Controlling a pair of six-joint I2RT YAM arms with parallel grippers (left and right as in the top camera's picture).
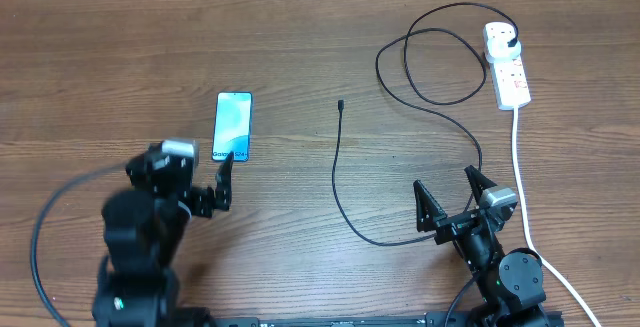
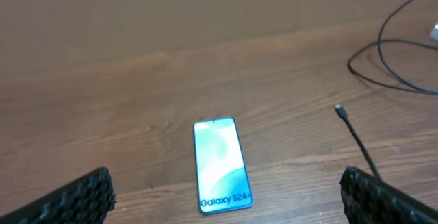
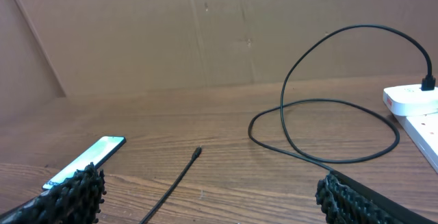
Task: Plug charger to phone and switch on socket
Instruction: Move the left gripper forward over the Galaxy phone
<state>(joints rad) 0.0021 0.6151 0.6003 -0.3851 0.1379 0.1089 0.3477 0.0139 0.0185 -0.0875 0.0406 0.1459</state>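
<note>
The phone [image 1: 233, 126] lies flat, screen up, left of centre; its lit blue-white screen [image 2: 221, 164] reads "Galaxy S24+". My left gripper [image 1: 215, 193] hovers just below the phone's near end, open, the phone showing between its fingers [image 2: 92, 193]. The charger [image 1: 335, 172] is a thin black cable whose free connector tip [image 1: 341, 104] rests on the wood to the phone's right. It loops to a black plug [image 1: 513, 39] seated in the white socket [image 1: 507, 71] at the far right. My right gripper [image 1: 452, 199] stands open near the front, the connector tip [image 3: 197, 153] ahead of it.
A thick white cord [image 1: 521, 167] runs from the socket down the right side past my right arm. The cable's loops [image 3: 321, 128] lie on the wooden table [image 1: 120, 57] left of the socket [image 3: 414, 104]. A brown wall stands behind the table.
</note>
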